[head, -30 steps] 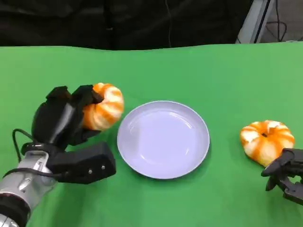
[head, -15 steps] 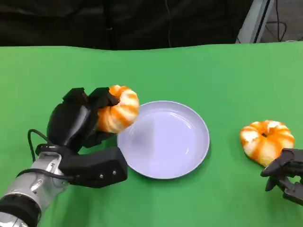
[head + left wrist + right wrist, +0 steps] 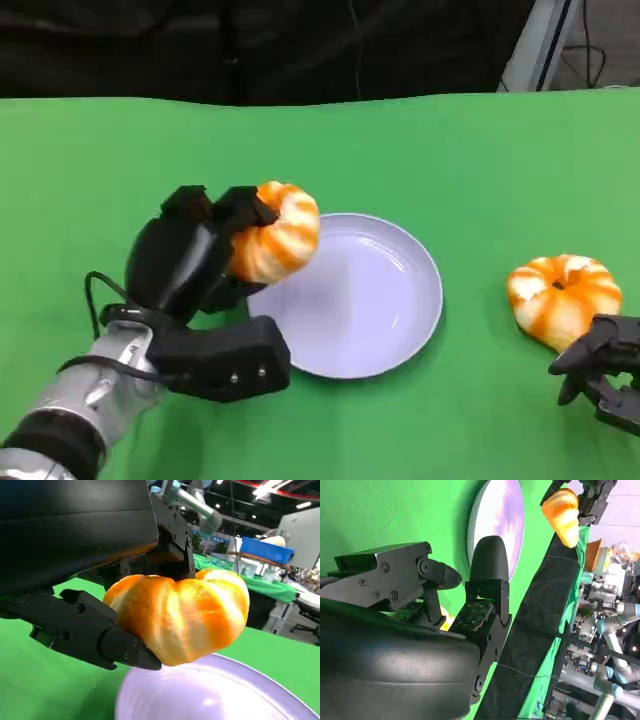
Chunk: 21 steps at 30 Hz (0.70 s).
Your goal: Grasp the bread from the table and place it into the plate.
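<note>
The left robot hand (image 3: 195, 262) is carrying the bread (image 3: 277, 233) to the right, getting closer each time, and now the bread is hanging over the plate's (image 3: 400, 320) left edge.

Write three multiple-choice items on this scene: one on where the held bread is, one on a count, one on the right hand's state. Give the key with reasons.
1. Where is the bread held by the left hand?
A. above the plate's left rim
B. flat on the cloth
C. beside the right hand

2. How many breads are there?
A. one
B. two
C. three

3. The right hand is
A. holding bread
B. open, holding nothing
C. on the plate

Key: A, it hangs over the edge of the plate; B, a second bread lies on the table; B, its fingers are apart and empty.
</note>
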Tool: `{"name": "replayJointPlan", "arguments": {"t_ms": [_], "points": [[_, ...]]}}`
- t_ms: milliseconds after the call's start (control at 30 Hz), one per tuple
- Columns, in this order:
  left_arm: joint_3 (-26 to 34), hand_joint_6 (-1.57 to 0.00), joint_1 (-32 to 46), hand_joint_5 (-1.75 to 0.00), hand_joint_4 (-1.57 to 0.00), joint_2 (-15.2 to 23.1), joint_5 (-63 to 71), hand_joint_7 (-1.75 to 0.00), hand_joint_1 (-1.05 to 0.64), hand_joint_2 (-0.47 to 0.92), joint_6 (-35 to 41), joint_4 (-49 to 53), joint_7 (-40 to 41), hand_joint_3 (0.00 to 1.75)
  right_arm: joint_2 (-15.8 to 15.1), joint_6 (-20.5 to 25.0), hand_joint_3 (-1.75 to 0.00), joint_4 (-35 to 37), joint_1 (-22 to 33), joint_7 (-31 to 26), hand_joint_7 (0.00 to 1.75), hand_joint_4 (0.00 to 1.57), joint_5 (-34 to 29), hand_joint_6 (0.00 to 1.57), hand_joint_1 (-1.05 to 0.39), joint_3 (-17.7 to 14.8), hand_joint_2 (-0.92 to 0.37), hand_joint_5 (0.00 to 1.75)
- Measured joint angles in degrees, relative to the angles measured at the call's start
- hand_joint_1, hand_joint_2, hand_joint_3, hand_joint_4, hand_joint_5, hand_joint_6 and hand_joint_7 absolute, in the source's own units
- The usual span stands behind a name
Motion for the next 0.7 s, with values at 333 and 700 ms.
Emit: {"name": "replayJointPlan", "arguments": {"t_ms": [333,700], "points": [[-0.59,-0.48,-0.03,-1.75,-0.42,-2.06,0.11,-1.46,-0.11,0.92,0.33,-1.16,-3.01,0.23,0.03,-0.01,-0.58,0.0,0.0,-0.16,0.89,0.87,-0.05,0.97,0.09,0.02,-0.86,1.37],[-1.13,-0.48,-2.02,-1.75,-0.42,-5.37,0.1,-1.47,-0.11,0.92,0.22,2.3,-3.66,0.3,0.03,-0.02,-0.6,-0.01,0.0,-0.82,0.9,0.87,-0.25,0.97,0.1,0.3,-0.85,1.38]]}}
